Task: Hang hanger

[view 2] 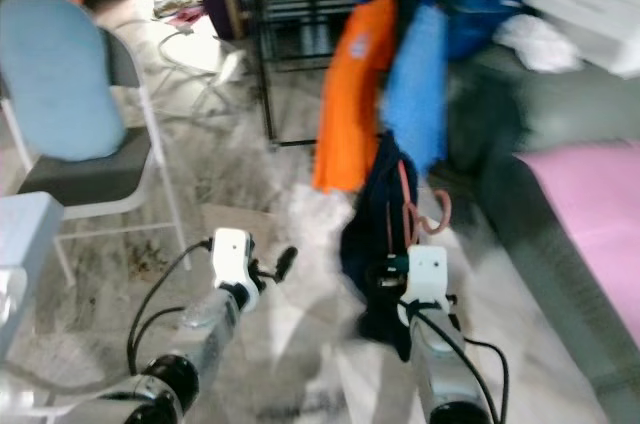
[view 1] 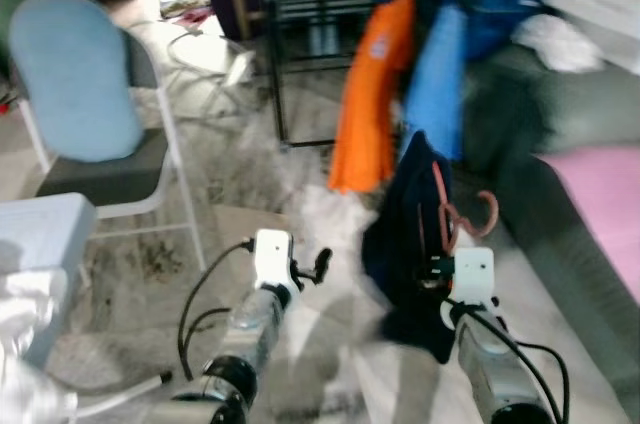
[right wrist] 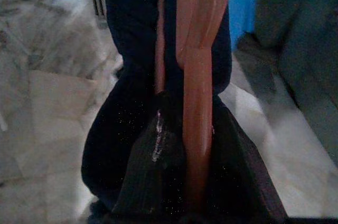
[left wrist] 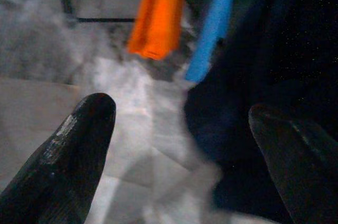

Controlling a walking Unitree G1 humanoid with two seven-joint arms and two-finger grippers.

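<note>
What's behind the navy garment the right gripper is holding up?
Behind the navy garment, an orange garment and a blue garment hang from the black rack. The floor directly behind it is covered.

It was a lived-in room of a home; a black clothes rack (view 1: 330, 4) held an orange garment (view 1: 372, 94) and a blue one (view 1: 436, 79). A padded chair (view 1: 90, 104) stood on the marble floor (view 1: 230, 174); a pink-covered bed (view 1: 600, 214) lay nearby.

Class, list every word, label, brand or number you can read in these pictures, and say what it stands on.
None can be read.
Orange garment: a pale patch near its top, too blurred to read.
Hanger, navy garment: no text seen.
</note>
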